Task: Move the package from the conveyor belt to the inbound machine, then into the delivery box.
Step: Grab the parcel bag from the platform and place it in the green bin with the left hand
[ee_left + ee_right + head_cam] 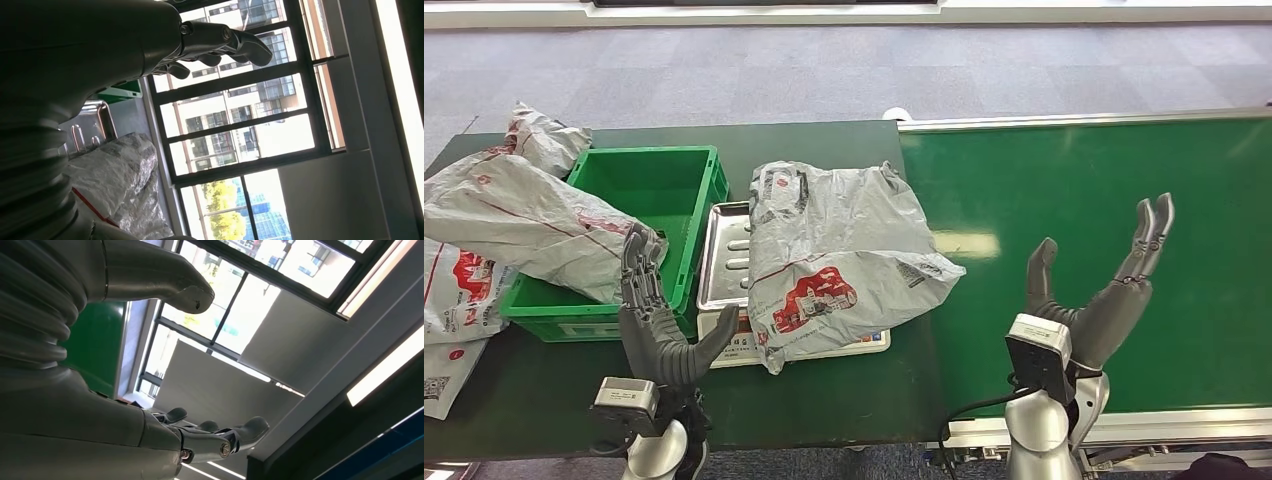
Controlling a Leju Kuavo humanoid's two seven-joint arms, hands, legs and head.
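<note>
- The package [839, 255], a grey plastic mailer with red print, lies flat across the metal tray [725, 255] of the inbound machine, just beside the conveyor belt [1104, 220]; it seems set there for weighing or scanning before going into the box.
- The green delivery box [659, 180] stands just left of the tray, with another grey bag [519, 215] draped over its left rim.
- The left hand [659, 320] is raised between box and tray, empty, fingers apart and pointing up, thumb toward the package.
- The right hand [1099, 290] hovers over the belt, empty, palm turned inward, fingers spread.
- The next step is likely a lift into the box.
</note>
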